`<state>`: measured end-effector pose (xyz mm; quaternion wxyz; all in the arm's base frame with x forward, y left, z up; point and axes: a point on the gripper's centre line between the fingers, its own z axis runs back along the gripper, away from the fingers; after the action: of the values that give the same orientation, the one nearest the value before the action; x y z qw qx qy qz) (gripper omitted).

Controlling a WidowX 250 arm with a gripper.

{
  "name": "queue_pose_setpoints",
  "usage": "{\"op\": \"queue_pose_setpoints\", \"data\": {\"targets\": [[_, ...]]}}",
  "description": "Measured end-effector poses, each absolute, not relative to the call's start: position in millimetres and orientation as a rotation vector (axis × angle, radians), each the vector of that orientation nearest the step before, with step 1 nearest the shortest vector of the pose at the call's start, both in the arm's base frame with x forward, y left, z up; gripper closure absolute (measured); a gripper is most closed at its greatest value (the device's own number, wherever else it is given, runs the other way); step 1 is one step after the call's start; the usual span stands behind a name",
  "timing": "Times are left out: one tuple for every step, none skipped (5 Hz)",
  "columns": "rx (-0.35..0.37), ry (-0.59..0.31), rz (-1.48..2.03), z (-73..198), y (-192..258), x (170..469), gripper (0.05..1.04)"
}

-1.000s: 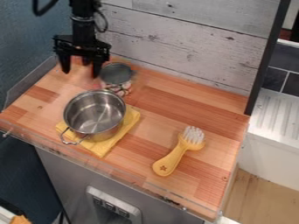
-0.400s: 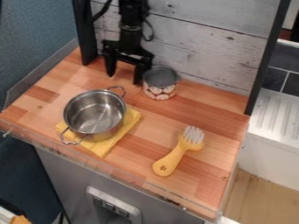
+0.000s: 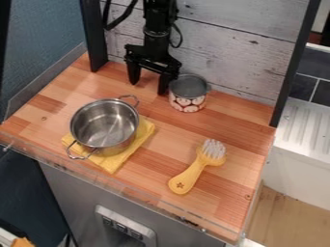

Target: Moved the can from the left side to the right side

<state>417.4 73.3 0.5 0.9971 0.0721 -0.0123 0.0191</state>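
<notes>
The can (image 3: 187,91), with its dark grey top and a patterned lower band, stands upright on the wooden table (image 3: 245,144), behind the pot (image 3: 104,124) and to its right as you look from the camera. Your pincer (image 3: 148,88) hangs behind the pot, its two fingers spread wide with nothing between them. The finger nearer the can is right alongside it; you cannot tell for certain whether they touch.

For your progress: the can is already to the right of the pot, so the move looks partly done, perhaps well along. It is not yet as far right of the pot as the table reaches, since the surface runs on past the can. If your goal is the far right, some travel is left. As the can is outside the pincer, sliding it along with the near finger seems to be the way to finish; then you would draw the pincer clear.

The pot sits on a folded yellow cloth (image 3: 143,131), and a yellow-handled brush (image 3: 188,177) lies to the pot's right, nearer you. Neither seems to need moving.
</notes>
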Motion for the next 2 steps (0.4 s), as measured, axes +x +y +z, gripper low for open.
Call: {"op": "queue_pose_setpoints", "data": {"targets": [[0.141,-0.060,-0.005,1,51,421,0.083],[0.141,-0.104,-0.052,9,26,421,0.083]]}}
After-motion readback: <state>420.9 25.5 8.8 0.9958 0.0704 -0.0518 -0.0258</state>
